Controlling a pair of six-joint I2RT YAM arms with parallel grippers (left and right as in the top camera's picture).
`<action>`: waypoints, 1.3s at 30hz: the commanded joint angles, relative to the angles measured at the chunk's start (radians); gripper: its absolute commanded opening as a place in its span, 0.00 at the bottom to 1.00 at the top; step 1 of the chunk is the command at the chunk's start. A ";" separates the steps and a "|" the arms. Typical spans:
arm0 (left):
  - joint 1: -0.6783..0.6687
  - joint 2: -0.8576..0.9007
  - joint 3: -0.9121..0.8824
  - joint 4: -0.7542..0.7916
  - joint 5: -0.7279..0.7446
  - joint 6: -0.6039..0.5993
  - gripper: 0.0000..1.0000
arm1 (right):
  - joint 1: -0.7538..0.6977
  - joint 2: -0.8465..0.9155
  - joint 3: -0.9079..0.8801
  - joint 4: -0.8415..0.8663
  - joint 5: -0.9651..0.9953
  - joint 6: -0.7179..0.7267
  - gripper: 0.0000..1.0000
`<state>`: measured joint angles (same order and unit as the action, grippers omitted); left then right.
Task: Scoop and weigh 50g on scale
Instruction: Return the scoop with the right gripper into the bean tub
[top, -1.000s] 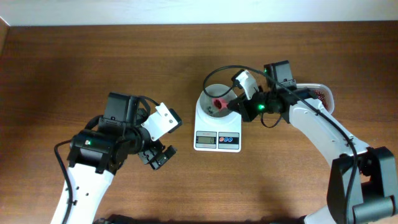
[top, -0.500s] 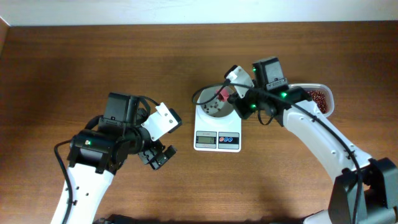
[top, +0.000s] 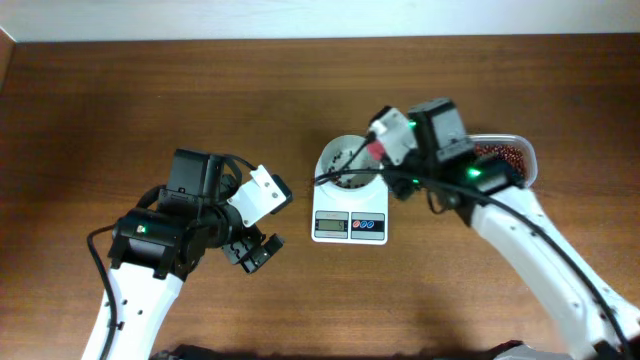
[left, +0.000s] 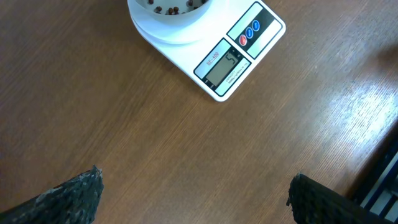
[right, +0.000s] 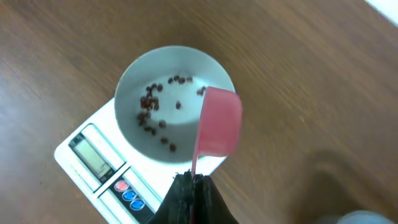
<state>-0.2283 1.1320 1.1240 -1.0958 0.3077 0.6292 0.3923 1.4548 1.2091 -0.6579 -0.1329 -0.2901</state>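
Observation:
The white scale (top: 349, 226) sits at table centre with a round white bowl (top: 338, 160) on it. In the right wrist view the bowl (right: 177, 102) holds several scattered red beans. My right gripper (right: 194, 182) is shut on the thin handle of a pink scoop (right: 219, 121), which hangs over the bowl's right rim with no beans showing on it. From overhead, the scoop (top: 376, 150) and right gripper (top: 385, 162) are at the bowl's right edge. My left gripper (top: 255, 250) is open on the scale's left, its fingertips (left: 71, 198) wide apart over bare wood, holding nothing.
A clear tub of red beans (top: 505, 158) stands to the right of the scale, partly under my right arm. The left wrist view shows the scale (left: 239, 53) with its lit display, a red button and two blue ones.
My right arm has swung the scoop from inside the bowl up and right to the bowl's right rim. Left arm has not moved.

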 joint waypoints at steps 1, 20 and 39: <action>0.004 -0.010 0.022 0.002 0.014 0.015 0.99 | -0.131 -0.090 0.016 -0.084 -0.020 0.045 0.04; 0.004 -0.010 0.022 0.002 0.014 0.015 0.99 | -0.565 0.237 0.015 -0.158 -0.054 0.045 0.04; 0.004 -0.010 0.022 0.002 0.014 0.015 0.99 | -0.919 0.288 -0.035 -0.169 -0.699 0.133 0.04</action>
<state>-0.2283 1.1320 1.1240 -1.0958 0.3073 0.6292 -0.5285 1.7348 1.1805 -0.8234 -0.7681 -0.1562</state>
